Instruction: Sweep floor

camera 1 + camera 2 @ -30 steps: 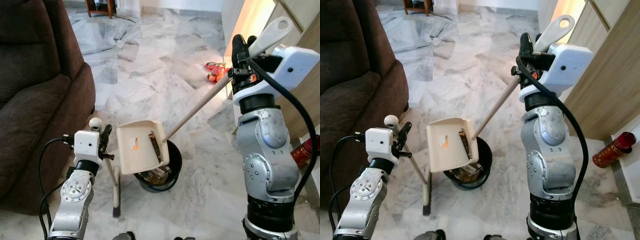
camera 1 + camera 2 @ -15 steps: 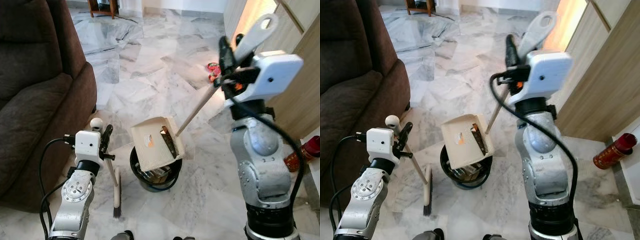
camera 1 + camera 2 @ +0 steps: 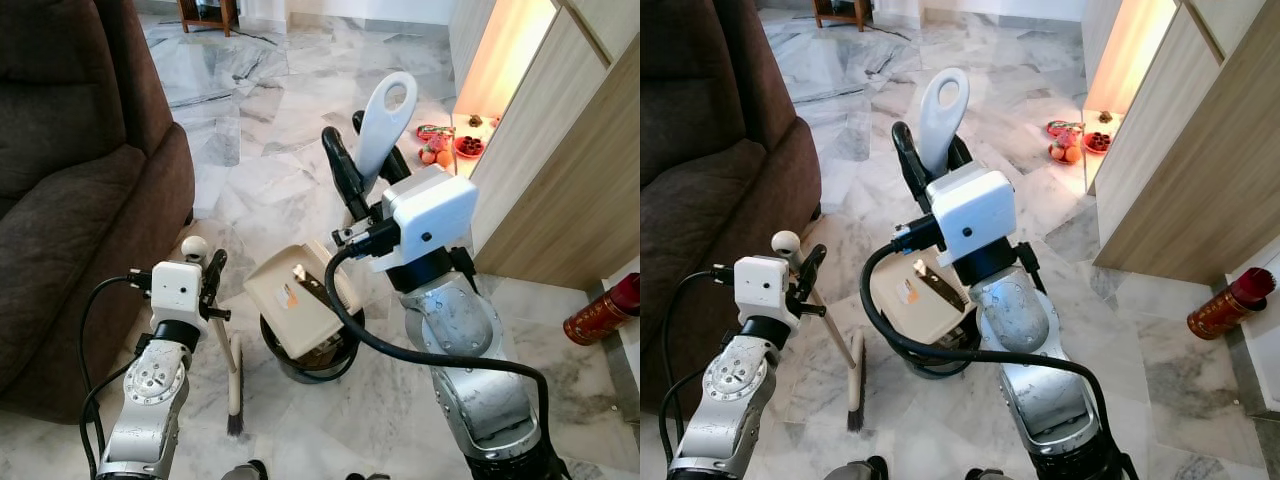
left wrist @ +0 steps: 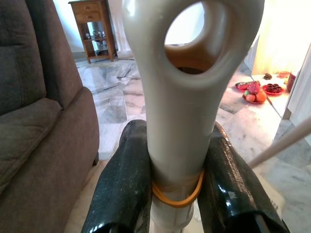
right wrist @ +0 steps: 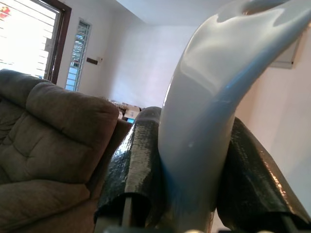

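The right end effector (image 3: 365,165) grips the looped grey handle of the beige plastic dustpan (image 3: 300,300), which tilts over the round black bin (image 3: 310,362) on the white marble floor (image 3: 280,120). The left end effector (image 3: 205,285) clamps the slim cream-handled broom (image 3: 232,375), its bristles resting on the floor beside the bin, near the brown sofa (image 3: 70,180).

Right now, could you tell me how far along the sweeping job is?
Sweeping looks done: debris already sits in the black bin. In hand: the right gripper tips the dustpan over the bin, while the left gripper holds the broom, its bristles on the floor. Left: finishing the emptying and putting both tools away.
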Robot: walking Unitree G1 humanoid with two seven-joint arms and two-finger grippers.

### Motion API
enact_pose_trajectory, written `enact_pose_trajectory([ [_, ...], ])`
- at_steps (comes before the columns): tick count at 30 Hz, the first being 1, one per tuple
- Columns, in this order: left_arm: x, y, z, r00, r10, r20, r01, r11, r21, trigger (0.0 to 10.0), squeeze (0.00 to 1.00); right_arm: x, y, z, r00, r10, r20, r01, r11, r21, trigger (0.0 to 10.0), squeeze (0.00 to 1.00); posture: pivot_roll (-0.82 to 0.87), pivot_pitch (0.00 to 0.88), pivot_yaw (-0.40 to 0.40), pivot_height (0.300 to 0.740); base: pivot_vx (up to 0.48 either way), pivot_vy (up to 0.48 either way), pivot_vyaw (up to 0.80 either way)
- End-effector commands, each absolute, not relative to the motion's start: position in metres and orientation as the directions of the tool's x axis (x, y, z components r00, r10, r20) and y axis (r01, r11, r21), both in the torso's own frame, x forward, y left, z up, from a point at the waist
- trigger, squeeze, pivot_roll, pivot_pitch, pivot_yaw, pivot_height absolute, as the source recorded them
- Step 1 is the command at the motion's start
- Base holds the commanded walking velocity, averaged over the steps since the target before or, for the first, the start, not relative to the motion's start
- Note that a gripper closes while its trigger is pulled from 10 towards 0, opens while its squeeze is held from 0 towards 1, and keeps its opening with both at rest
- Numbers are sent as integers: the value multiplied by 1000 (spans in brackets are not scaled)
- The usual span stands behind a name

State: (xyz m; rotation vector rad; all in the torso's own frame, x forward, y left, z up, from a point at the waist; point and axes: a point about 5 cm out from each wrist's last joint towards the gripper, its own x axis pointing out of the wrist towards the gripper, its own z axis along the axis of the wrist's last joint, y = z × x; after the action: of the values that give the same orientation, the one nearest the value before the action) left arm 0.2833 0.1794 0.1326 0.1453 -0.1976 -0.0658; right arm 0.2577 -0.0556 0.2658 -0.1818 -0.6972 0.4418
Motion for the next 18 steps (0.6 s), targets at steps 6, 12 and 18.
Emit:
enact_pose_trajectory([
  [6, 280, 178, 135, 972, -98, 214, 61, 983, 172, 10000, 0, 242, -52, 281, 579, 470, 666, -286, 882, -374, 10000, 0, 122, 182, -26, 740, 0, 0, 0],
  [12, 281, 178, 135, 972, -99, 213, 62, 983, 175, 10000, 0, 239, -49, 279, 558, 505, 658, -263, 860, -437, 10000, 0, 122, 183, -24, 740, 0, 0, 0],
  [18, 280, 178, 135, 972, -101, 212, 63, 982, 177, 10000, 0, 238, -46, 276, 540, 533, 651, -233, 838, -493, 10000, 0, 122, 184, -24, 740, 0, 0, 0],
])
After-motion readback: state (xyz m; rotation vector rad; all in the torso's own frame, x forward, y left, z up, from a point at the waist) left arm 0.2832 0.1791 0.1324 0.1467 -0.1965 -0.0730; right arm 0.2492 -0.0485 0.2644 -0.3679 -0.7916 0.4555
